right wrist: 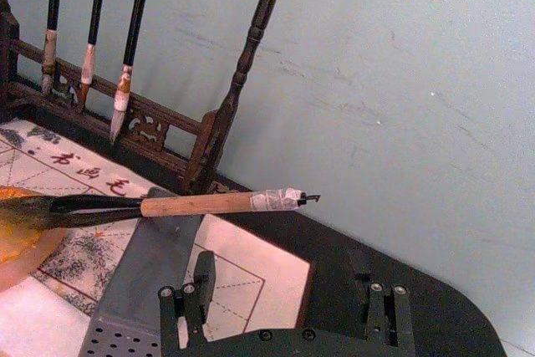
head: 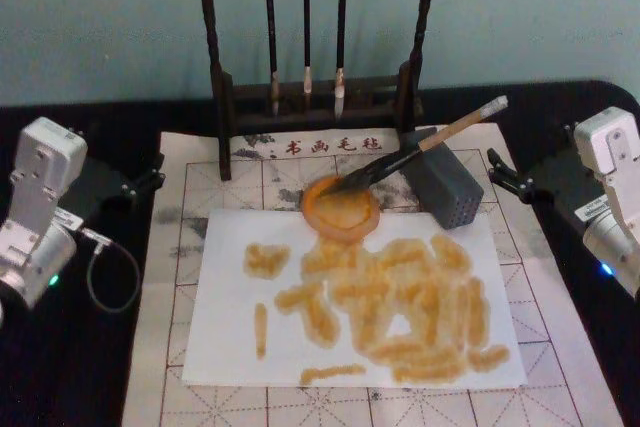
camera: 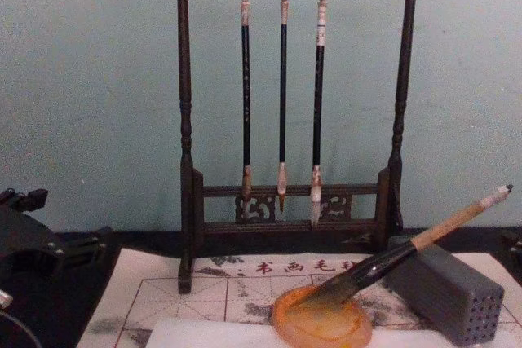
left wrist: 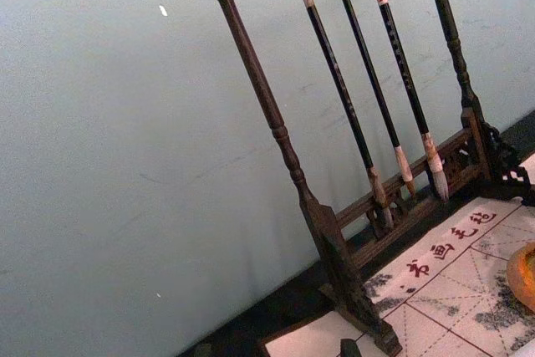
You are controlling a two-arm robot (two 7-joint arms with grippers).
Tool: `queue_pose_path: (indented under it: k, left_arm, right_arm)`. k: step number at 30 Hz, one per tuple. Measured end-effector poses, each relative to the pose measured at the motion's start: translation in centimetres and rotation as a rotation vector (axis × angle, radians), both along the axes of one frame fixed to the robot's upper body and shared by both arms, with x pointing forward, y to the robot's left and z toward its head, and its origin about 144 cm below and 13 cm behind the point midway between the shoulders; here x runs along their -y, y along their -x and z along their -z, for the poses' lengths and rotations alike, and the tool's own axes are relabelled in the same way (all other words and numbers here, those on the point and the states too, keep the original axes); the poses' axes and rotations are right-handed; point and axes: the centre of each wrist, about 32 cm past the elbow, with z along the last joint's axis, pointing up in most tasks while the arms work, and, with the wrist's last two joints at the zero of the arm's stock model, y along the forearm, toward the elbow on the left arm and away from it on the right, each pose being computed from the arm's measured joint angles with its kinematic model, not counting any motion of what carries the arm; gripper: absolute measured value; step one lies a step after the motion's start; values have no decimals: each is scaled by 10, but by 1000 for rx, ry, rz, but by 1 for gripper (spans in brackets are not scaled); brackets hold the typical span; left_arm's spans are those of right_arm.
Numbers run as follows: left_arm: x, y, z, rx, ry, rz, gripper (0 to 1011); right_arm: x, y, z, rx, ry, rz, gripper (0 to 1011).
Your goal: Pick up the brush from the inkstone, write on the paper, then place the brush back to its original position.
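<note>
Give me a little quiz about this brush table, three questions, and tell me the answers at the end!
1. True or false: a hand is holding the big brush.
2. How many thin brushes hang on the rack?
3. The big brush's hairy tip lies in: A the orange dish, B the grey block, C a cup.

Key:
1. False. The left hand and right hand sit off to the sides, and the handle leans on the grey block.
2. Three.
3. A.
</note>
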Motion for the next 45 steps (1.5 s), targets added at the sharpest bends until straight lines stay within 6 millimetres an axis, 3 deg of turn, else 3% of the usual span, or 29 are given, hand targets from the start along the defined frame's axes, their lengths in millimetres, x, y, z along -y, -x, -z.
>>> queue_pose_path:
  k: [45]
  left_arm:
    - [0,0,0,0,0,0,1001]
  right_arm:
    - [0,0,0,0,0,0,1000]
